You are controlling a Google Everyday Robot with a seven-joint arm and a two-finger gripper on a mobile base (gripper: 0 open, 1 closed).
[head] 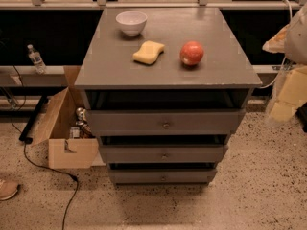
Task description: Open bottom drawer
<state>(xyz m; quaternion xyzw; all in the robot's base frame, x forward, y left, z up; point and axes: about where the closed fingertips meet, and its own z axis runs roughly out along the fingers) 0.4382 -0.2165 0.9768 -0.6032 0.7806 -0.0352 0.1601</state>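
Cabinet: grey cabinet (pixel 91 104) with 3 drawers, on a speckled floor (pixel 259 190).
Counter: the grey counter (pixel 110 66) carries 3 things: a white bowl (pixel 131 22) at the back left, a yellow sponge (pixel 148 51) and a red apple (pixel 192 53) just right of it.
Upper drawers: top drawer (pixel 165 122) and middle drawer (pixel 163 154), each with a dark strip above its front.
Task item: bottom drawer (pixel 139 177), lowest of the 3, down by the floor. Its front sits about level with the fronts above it.
Handle: small round knob (pixel 163 178) at the centre of that front, with nothing touching it.
End effector: the pale end effector (pixel 287 99) hangs off the cabinet's right side, above top-drawer height and well apart from the knob. It is spread fully open.
Done so far: by my reading nothing. No grip on the knob, drawer not drawn out.
Left to do: lower to the knob, take hold, pull the drawer forward.
Nearby: open cardboard box (pixel 62 147) at the cabinet's left, a water bottle (pixel 35 59) behind it, and a black cable (pixel 53 166) across the floor.
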